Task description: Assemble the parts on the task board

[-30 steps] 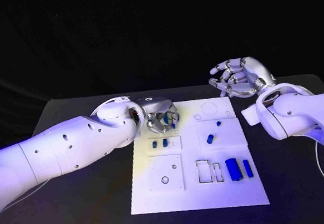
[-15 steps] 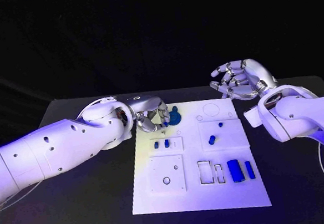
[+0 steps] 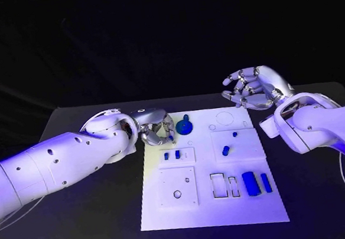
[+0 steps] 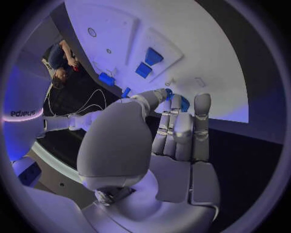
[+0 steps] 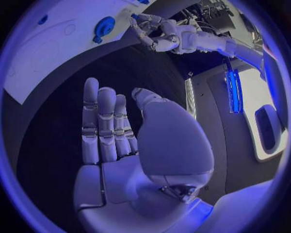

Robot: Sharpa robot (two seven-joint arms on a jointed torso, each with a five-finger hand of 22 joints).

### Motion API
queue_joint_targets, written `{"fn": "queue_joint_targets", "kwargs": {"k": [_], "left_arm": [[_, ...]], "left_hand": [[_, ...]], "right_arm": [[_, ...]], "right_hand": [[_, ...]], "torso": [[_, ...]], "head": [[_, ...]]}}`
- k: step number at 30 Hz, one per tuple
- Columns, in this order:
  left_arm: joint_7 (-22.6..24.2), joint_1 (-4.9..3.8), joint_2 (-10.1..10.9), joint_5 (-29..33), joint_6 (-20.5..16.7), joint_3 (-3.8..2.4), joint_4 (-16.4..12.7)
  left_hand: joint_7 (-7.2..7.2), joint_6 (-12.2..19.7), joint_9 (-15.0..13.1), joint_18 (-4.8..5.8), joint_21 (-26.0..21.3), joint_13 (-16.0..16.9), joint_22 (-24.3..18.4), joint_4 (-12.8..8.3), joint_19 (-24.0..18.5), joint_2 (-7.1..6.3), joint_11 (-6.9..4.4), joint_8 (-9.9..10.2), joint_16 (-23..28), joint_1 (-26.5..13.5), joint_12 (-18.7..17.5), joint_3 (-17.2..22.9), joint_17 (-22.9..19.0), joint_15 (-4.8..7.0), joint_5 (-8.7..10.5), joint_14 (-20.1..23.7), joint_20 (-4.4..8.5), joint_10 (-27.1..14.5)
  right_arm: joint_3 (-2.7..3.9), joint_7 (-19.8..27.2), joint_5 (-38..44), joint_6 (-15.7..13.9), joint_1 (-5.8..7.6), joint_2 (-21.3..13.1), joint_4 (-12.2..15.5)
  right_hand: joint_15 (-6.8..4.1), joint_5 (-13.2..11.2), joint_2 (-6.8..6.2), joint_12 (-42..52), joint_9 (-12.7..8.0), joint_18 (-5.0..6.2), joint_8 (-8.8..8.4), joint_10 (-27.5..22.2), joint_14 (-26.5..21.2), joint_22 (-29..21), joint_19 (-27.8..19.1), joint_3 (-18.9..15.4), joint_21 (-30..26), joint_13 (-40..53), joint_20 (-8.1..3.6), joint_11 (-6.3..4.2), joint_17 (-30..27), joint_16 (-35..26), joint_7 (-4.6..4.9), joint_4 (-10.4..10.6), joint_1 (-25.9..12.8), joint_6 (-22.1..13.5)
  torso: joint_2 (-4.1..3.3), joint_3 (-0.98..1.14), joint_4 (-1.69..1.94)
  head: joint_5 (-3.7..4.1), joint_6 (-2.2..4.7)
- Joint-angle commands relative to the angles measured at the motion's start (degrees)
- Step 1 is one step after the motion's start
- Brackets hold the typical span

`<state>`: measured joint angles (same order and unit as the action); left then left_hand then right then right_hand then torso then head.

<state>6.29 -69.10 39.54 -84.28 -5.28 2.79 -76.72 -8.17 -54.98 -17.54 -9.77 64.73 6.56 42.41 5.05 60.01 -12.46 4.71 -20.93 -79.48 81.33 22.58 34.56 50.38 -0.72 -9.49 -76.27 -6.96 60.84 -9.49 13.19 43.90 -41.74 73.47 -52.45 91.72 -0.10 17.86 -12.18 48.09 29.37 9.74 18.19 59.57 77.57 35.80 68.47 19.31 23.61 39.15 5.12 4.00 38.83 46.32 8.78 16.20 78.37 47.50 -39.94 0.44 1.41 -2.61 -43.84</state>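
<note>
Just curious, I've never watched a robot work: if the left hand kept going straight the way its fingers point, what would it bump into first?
Probably the round blue part lying on the white board, just past the left hand. The hand already pinches a small blue piece; depth is hard to judge.

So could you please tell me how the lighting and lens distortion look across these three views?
Head view: blue-violet light tints both arms, the task board stays brightly lit with a yellowish patch at its left edge, and the background is black. Left wrist view: fisheye bends the board's edges, and the left hand looks pale grey. Right wrist view: strong blue cast over the right hand, with bright glare strips on the equipment behind it.
</note>
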Motion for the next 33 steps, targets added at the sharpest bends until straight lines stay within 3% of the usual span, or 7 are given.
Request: {"fn": "queue_joint_targets", "kwargs": {"k": [1,33], "left_arm": [[0.49,0.08,-0.24,0.63,1.98,0.0,0.2],[-0.41,0.4,-2.41,0.29,4.14,0.36,2.32]], "left_hand": [[-0.09,-0.12,-0.04,0.14,0.07,-0.06,-0.04,-0.11,0.09,-0.12,0.06,0.19,-0.08,-0.62,-0.28,0.03,-0.19,-0.06,0.1,0.07,0.03,0.48],[-0.08,-0.16,-0.1,-0.01,-0.34,-0.09,-0.75,-0.11,-0.44,-0.05,0.09,0.27,0.17,-0.76,-0.5,0.08,-0.97,-0.08,0.16,0.42,0.05,0.44]], "right_arm": [[0.01,-0.12,2.25,0.7,-0.03,0.09,0.09],[0.02,-1.89,1.97,-0.72,-0.03,-0.09,0.23]], "right_hand": [[-0.03,-0.26,-0.04,-0.34,-0.08,0.63,0.23,-0.19,-0.28,-0.05,-0.03,0.21,-0.37,-0.05,0.34,-0.03,-0.01,-0.15,0.1,0.15,-0.71,-0.48],[-0.06,-0.29,0.08,-0.23,-0.05,0.66,0.39,-0.04,-0.1,-0.21,0.13,0.13,-0.54,-0.2,0.38,-0.04,0.15,-0.3,0.07,0.29,-1.22,-0.42]], "torso": [[0.01,0.01,0.03],[0.05,0.03,-0.02]], "head": [[-0.02,-0.11],[-0.52,-0.52]]}}
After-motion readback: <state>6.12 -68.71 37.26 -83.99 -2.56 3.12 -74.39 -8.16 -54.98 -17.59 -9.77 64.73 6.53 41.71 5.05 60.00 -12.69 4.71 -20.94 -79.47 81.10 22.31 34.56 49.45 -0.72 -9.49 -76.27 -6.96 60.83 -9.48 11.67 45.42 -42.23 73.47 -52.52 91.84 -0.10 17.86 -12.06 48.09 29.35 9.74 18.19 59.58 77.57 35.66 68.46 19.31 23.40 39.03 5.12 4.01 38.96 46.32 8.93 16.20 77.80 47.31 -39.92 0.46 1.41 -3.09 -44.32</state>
